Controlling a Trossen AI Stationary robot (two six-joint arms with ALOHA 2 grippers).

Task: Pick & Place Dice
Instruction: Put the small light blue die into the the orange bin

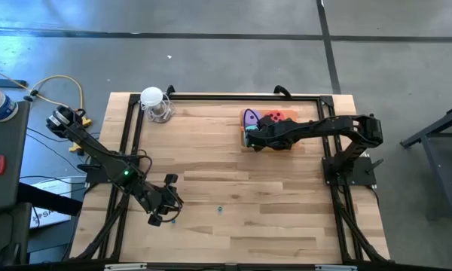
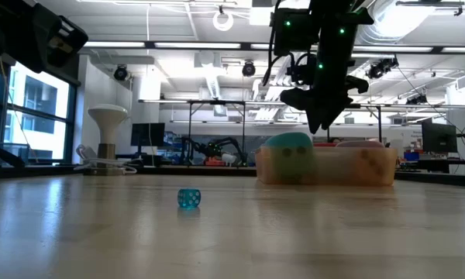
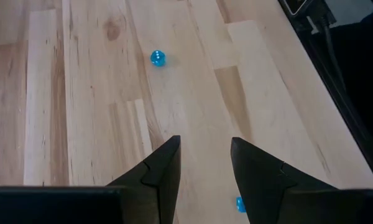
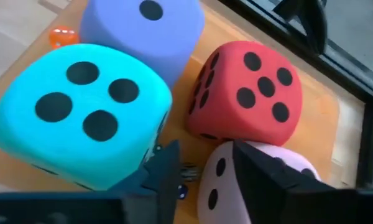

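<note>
Tray (image 1: pixel 289 148) half under right arm (image 1: pixel 316 128)

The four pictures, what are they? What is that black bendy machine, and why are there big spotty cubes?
It is a robot with two dark arms at a wooden table. One picture looks down from above, one looks level across the table, and two come from cameras on the wrists. The right gripper hangs over a tray holding four soft dice: teal die, purple die, red die and pink die. Its fingers stand apart and hold nothing. The left gripper waits empty near the table's front, by a tiny blue die.
</note>
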